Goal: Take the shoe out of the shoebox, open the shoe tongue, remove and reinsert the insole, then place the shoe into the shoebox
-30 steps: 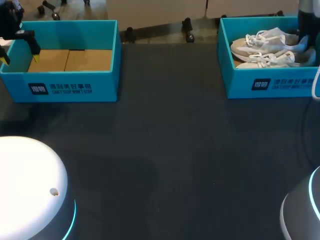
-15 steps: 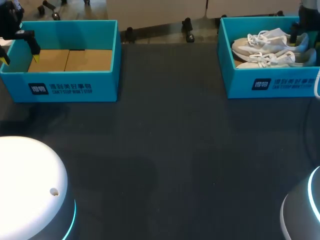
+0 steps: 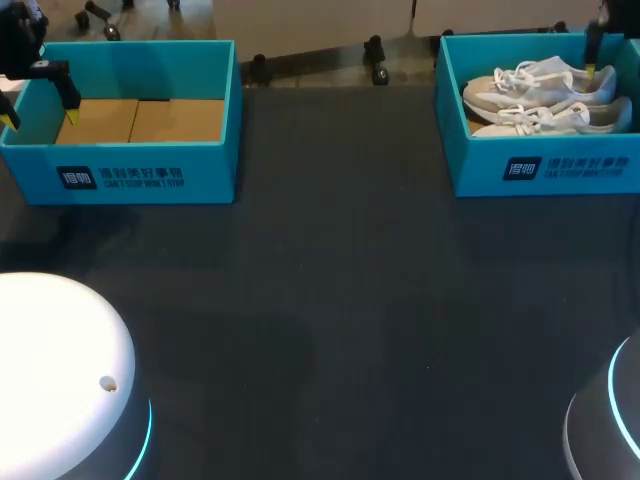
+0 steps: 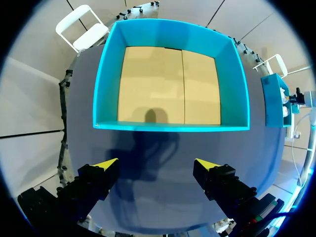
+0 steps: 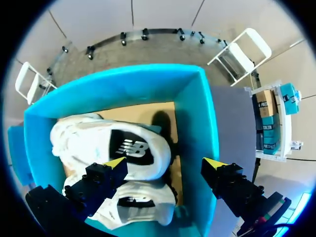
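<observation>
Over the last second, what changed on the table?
The right gripper has lifted up off the shoes' heel end, fingers open and empty. The shoes, their shoebox, the empty box and the left gripper stayed put.

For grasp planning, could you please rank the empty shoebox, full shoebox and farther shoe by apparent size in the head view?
1. empty shoebox and full shoebox: alike; the full one is cut off by the view's edge.
2. farther shoe: smallest.

Left shoebox teal, tan floor; right shoebox teal; shoes white; table dark grey.
</observation>
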Action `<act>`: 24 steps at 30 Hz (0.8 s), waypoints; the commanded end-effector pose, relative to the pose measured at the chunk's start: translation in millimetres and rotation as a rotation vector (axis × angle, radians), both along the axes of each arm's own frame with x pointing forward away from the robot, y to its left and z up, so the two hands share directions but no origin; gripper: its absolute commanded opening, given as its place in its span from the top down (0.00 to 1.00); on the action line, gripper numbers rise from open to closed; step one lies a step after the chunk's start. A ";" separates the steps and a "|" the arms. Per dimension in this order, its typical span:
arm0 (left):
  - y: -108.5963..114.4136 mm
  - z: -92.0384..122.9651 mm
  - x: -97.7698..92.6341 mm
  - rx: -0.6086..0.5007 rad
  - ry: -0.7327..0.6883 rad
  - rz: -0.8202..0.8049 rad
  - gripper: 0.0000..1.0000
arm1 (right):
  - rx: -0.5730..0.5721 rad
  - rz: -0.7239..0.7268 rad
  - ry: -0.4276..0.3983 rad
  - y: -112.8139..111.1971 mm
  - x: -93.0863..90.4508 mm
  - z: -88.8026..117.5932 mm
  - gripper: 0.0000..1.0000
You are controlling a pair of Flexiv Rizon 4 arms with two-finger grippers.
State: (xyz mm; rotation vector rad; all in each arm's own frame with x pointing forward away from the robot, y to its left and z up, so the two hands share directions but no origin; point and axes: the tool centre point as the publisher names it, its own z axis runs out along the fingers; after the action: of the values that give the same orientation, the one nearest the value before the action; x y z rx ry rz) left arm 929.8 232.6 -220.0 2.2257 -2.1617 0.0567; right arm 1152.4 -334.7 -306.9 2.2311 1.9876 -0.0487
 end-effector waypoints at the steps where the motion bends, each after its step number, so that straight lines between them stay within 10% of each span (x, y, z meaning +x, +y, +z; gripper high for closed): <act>1: -0.1 0.9 -1.7 0.001 -0.002 0.001 0.00 | 0.012 0.017 -0.031 8.5 -18.2 23.4 0.00; 24: -0.1 0.9 -1.7 0.001 -0.002 0.001 0.00 | 0.096 0.094 0.043 77.3 -55.1 98.7 0.00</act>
State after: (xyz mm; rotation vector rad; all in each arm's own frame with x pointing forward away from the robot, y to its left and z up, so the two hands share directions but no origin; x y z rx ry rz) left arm 929.8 232.5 -220.0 2.2256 -2.1619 0.0566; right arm 1109.6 -267.7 -218.9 2.2235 2.1784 0.0193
